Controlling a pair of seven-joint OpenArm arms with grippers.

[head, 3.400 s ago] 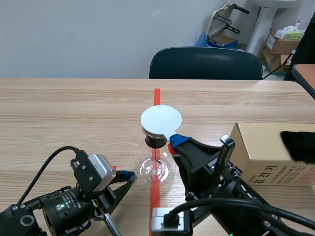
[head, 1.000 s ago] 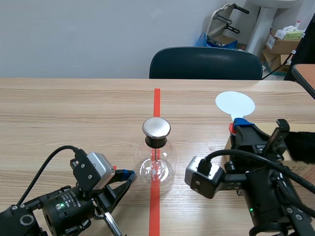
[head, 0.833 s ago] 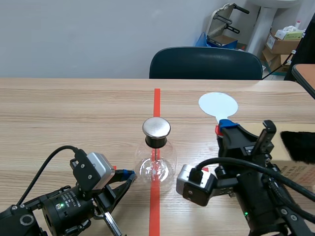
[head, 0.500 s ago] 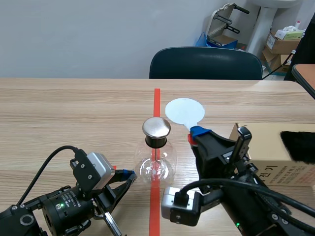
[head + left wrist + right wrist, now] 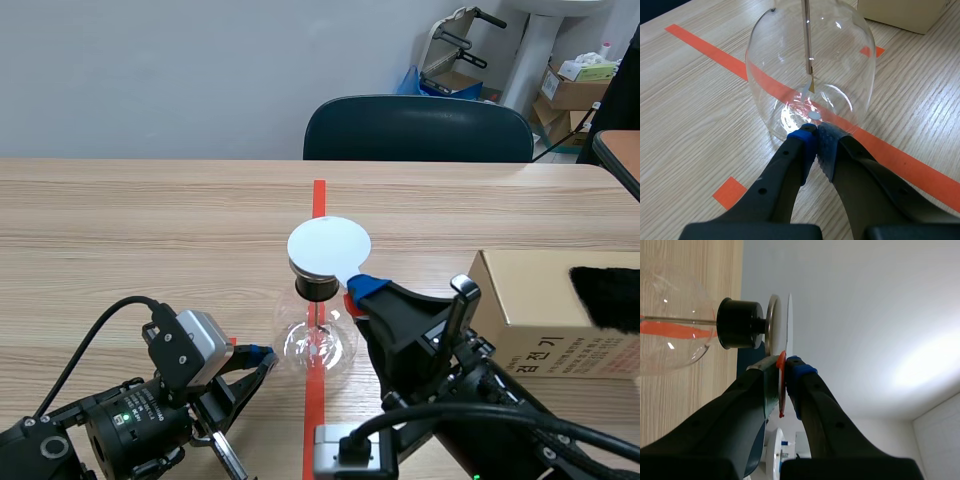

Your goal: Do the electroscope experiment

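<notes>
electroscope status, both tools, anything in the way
Left tool shut, empty, tips at electroscope flask base. Right tool shut on white disc handle, disc over the metal cap. Beside right arm: cardboard box, not blocking.

Clear round glass flask (image 5: 318, 342) upright on worktop (image 5: 150, 230), black stopper (image 5: 316, 288) and metal cap (image 5: 772, 322) on top, rod (image 5: 806, 35) with foil leaves (image 5: 808, 87) inside; white disc (image 5: 329, 246) level just above cap, its red handle (image 5: 781, 385) clamped in right pincer (image 5: 786, 365).
</notes>
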